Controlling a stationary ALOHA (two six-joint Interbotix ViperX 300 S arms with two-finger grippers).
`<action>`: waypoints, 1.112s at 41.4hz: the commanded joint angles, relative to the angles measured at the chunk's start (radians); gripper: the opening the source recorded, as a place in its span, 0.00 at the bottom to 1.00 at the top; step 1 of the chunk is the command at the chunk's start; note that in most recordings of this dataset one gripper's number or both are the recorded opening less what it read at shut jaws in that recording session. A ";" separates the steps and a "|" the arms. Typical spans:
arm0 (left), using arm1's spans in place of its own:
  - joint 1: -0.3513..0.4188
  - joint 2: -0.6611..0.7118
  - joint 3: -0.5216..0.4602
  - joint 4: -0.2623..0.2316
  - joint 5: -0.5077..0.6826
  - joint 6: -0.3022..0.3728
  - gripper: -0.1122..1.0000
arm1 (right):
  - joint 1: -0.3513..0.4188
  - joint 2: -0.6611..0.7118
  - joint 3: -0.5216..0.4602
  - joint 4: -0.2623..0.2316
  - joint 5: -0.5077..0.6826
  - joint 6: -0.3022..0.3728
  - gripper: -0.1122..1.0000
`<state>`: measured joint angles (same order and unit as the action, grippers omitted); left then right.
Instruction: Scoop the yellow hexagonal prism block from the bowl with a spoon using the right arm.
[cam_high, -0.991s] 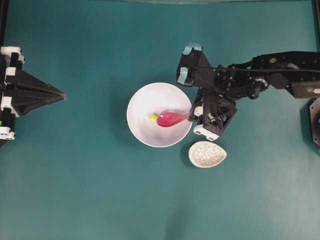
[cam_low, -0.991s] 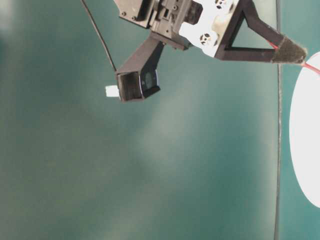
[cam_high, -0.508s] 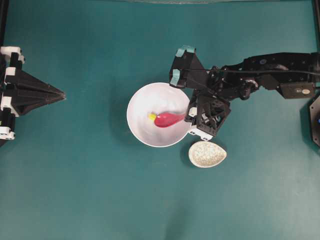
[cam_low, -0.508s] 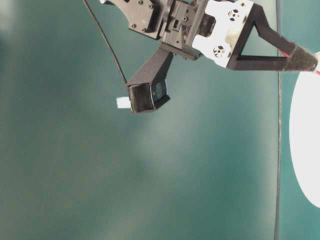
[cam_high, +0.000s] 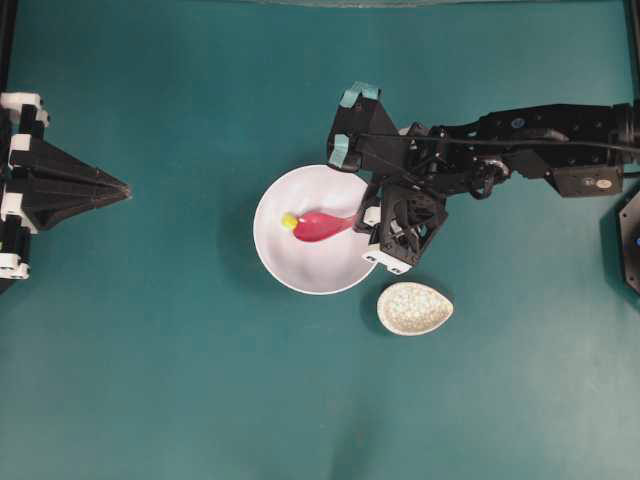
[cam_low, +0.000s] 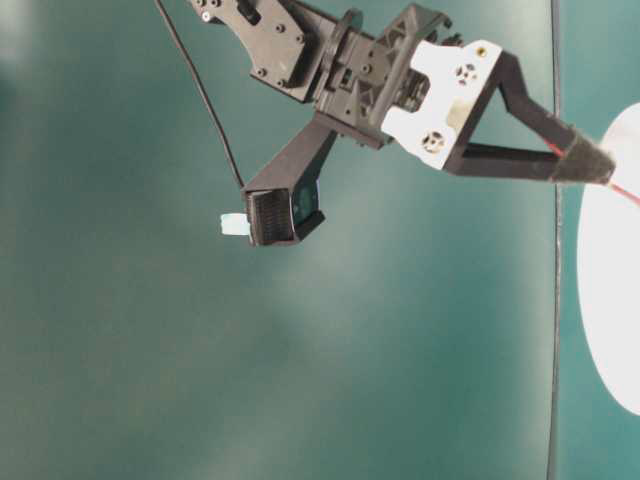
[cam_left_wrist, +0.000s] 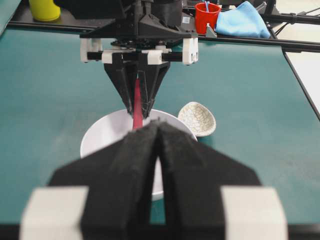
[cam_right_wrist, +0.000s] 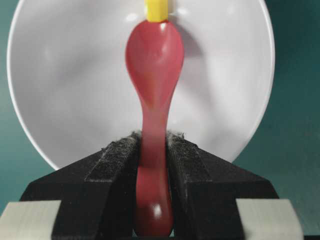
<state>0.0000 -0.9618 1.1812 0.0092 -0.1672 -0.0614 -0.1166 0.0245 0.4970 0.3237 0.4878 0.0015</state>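
The white bowl (cam_high: 310, 272) sits mid-table. My right gripper (cam_high: 369, 215) hangs at its right rim, shut on the handle of the pink-red spoon (cam_high: 316, 226). The scoop lies inside the bowl, pointing left. The yellow hexagonal prism block (cam_high: 288, 220) sits just off the scoop's tip, near the bowl's left wall, not in the scoop. In the right wrist view the spoon (cam_right_wrist: 154, 65) runs from the right gripper (cam_right_wrist: 154, 136) across the bowl (cam_right_wrist: 75, 95) to the block (cam_right_wrist: 157, 10). My left gripper (cam_high: 125, 188) rests shut and empty at the far left.
A small speckled beige dish (cam_high: 414, 308) lies just below and right of the bowl, under the right arm. A red cup (cam_left_wrist: 207, 16), a blue cloth (cam_left_wrist: 243, 20) and a yellow container (cam_left_wrist: 44, 9) stand beyond the table's far edge.
The right gripper has moved left and slightly up, sliding the spoon across the bowl. The block has been pushed ahead of the scoop's tip toward the left wall. The left arm has not moved.
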 joint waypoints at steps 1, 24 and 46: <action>0.000 0.005 -0.018 0.002 -0.005 -0.002 0.11 | -0.003 -0.017 -0.023 -0.002 -0.031 0.002 0.30; 0.000 0.005 -0.017 0.002 -0.002 -0.002 0.11 | -0.003 -0.032 0.005 0.011 -0.127 0.021 0.30; 0.002 0.005 -0.017 0.002 0.012 -0.003 0.11 | 0.014 -0.081 0.078 0.012 -0.239 0.021 0.30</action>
<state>0.0000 -0.9618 1.1796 0.0077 -0.1519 -0.0629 -0.1089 -0.0123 0.5737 0.3329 0.2746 0.0245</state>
